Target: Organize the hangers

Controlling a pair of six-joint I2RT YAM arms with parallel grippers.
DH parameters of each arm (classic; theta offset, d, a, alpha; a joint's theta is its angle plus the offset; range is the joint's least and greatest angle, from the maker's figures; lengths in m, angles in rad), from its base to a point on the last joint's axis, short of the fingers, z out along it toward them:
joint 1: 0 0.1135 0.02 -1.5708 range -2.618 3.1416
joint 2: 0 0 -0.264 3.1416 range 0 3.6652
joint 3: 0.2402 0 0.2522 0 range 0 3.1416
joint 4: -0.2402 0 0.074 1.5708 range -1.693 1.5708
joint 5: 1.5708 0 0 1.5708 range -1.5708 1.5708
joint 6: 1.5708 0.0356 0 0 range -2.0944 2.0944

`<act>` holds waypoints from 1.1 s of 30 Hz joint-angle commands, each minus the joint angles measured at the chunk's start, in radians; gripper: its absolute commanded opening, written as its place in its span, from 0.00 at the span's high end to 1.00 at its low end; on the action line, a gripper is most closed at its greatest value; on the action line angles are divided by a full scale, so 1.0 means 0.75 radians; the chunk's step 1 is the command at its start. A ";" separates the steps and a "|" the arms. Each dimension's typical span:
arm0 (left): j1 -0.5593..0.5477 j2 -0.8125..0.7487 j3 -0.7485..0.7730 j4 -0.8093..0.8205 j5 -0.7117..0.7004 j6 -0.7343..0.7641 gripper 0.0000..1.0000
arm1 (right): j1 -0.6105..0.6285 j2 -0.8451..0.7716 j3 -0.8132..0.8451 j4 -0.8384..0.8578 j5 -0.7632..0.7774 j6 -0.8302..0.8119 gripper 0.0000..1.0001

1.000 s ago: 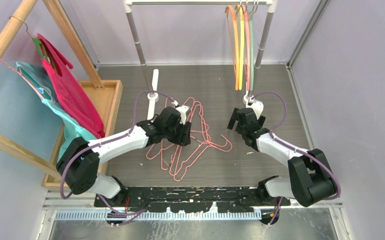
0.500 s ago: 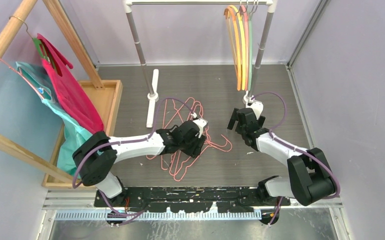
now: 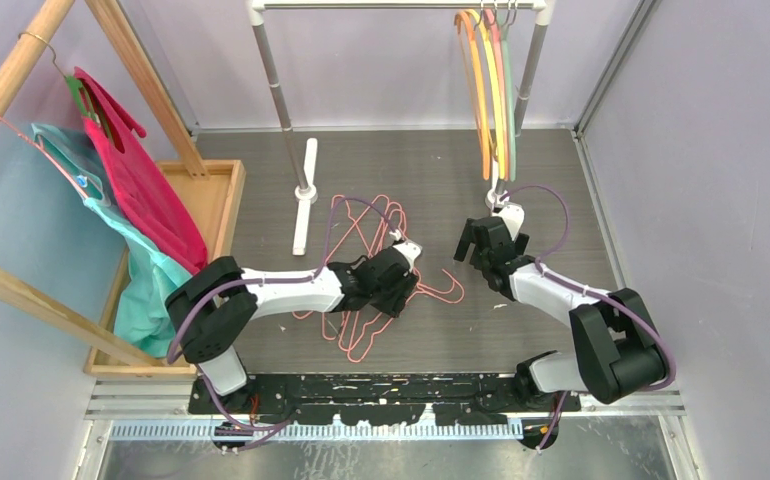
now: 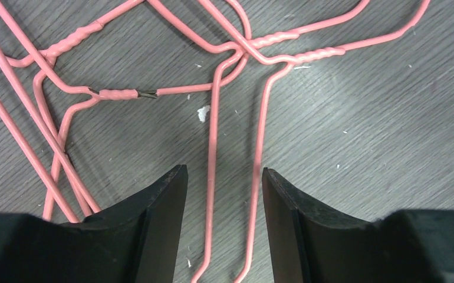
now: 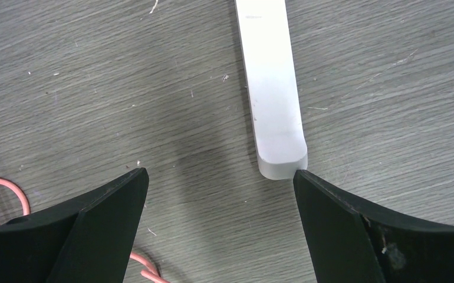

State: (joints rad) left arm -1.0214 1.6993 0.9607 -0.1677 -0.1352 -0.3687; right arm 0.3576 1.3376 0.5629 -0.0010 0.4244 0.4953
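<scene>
No legible text, brand, number or sign anywhere. Only a small blue mark on the teal garment, left of the wooden tray, too small to read.

Pretty clearly a robot lab cell, not anybody's home: left arm and right arm bolted to a black rail at the counter's near edge, plain lilac walls boxing it all in, and a little clothes rail with hangers standing on the counter.
</scene>
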 commanded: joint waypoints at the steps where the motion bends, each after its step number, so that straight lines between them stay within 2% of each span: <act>1: -0.049 -0.092 0.053 0.037 -0.104 0.015 0.47 | -0.004 0.015 0.032 0.064 0.005 -0.006 0.00; 9: -0.126 -0.108 0.094 -0.010 -0.155 0.035 0.46 | -0.003 0.009 0.022 0.064 0.015 -0.005 0.00; 33: -0.127 0.086 0.086 0.091 -0.125 -0.011 0.50 | -0.003 -0.005 0.014 0.059 0.024 -0.004 0.00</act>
State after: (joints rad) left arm -1.1152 1.7622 1.0096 -0.1589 -0.2165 -0.3595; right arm 0.3576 1.3422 0.5629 0.0006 0.4255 0.4923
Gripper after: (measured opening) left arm 0.504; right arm 0.999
